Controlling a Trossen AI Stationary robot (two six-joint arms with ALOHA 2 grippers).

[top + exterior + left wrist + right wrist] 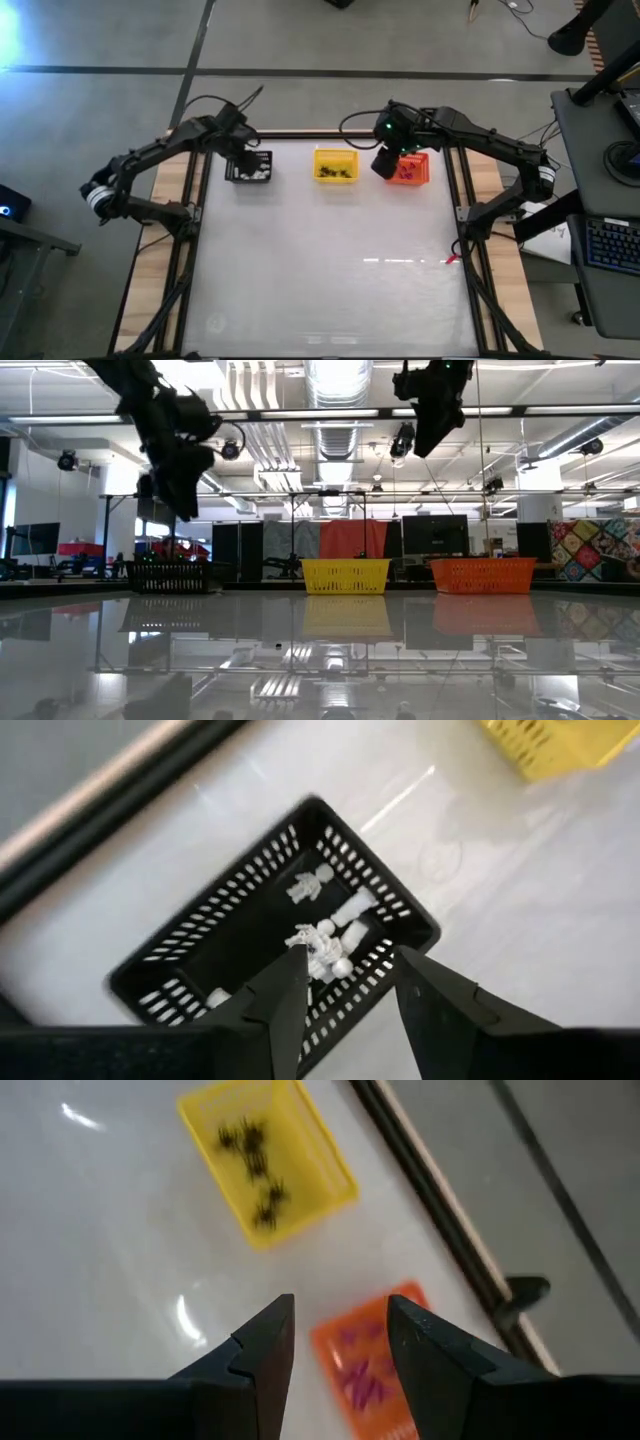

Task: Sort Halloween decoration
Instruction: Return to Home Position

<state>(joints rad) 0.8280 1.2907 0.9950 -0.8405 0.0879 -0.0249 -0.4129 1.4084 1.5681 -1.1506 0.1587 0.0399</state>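
From above, the left gripper (243, 158) hangs over the black basket (262, 157), whose white bits (256, 175) lie just below its jaws. The right gripper (385, 163) hangs at the near edge of the orange basket (420, 160), with the purple bits (405, 173) just beside its jaws and the yellow basket (335, 153) with its spiders (335, 172) a little farther off on the other side. In the level view both grippers are raised well clear of the table (320, 650), the left one (180, 495) above the black basket (168, 575), the right one (425, 435) high between the yellow (345, 575) and orange (483, 574) baskets. The left wrist camera shows its jaws spread apart with nothing between them. The white bits (325, 940) sit in the black basket (160, 955) right beyond the fingertips (298, 960), a corner of the yellow basket (550, 745) far ahead. The right wrist camera also shows jaws parted and empty. The orange basket (335, 1330) with its purple bits (365, 1380) lies directly under the gap. The yellow basket (330, 1170) with its dark spiders (250, 1145), blurred here, is well ahead of the tips.
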